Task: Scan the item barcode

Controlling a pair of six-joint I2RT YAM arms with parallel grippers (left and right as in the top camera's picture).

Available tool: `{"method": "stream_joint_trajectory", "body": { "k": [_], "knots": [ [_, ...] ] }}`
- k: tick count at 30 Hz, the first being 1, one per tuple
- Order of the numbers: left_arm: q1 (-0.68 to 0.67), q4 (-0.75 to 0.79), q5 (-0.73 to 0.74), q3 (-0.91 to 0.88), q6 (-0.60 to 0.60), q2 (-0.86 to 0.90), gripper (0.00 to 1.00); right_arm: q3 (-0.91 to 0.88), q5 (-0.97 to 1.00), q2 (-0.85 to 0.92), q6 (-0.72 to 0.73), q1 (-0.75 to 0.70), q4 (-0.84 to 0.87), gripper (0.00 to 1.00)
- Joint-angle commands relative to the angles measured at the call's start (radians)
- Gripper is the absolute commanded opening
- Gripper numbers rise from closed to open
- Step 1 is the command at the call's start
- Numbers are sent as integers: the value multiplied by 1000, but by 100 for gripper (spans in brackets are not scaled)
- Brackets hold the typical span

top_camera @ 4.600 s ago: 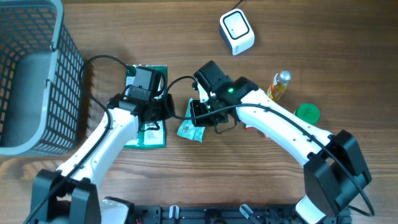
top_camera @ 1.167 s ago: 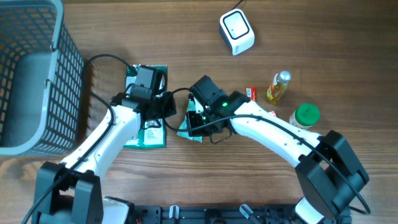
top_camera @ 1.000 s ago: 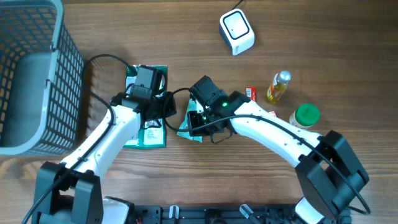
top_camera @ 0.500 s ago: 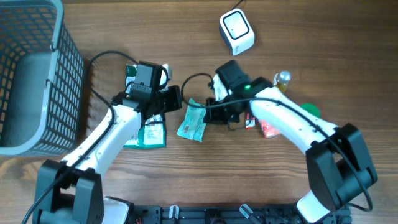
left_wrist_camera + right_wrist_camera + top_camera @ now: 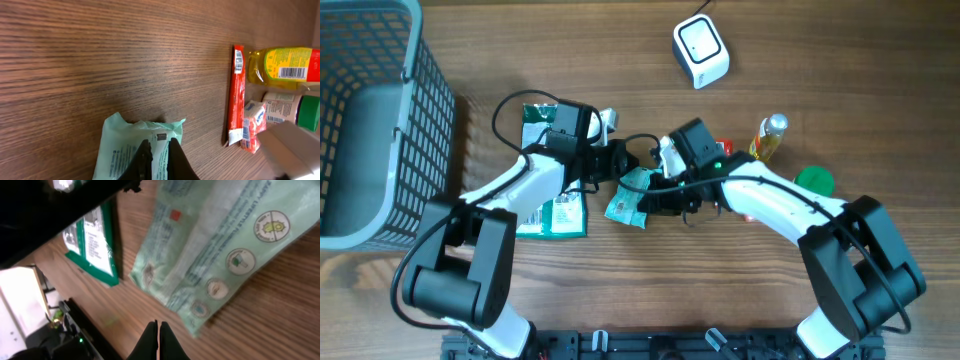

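Lying on the wooden worktop point(image 5: 520, 60), the pale green pouch point(image 5: 630, 198) sits between the two arms, well apart from the white scanner point(image 5: 700, 50). The left gripper point(image 5: 159, 152) has its jaws clenched, tips over the pouch's printed face. The right gripper point(image 5: 157, 330) has its jaws clenched on nothing, just beside the pouch's edge.

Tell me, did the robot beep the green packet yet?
Nothing looks finished: the green packet lies on the table, away from the scanner. In hand: the left pincer and right pincer are shut at the packet, neither clearly gripping it. To do: lift it and show its barcode to the scanner.
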Motion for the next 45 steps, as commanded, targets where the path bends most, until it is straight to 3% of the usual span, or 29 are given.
{"method": "stream_joint_trajectory", "body": {
  "k": [1, 14, 23, 45],
  "knots": [
    [6, 13, 31, 6, 17, 34, 4, -56, -28, -2, 45, 1, 92, 4],
    [5, 9, 6, 6, 17, 38, 4, -61, -48, -2, 52, 3, 172, 4],
    [5, 8, 4, 6, 17, 38, 4, -63, 144, -2, 86, 58, 171, 4],
    [4, -10, -106, 5, 18, 40, 4, -71, 281, -2, 160, 113, 105, 4]
  ]
}}
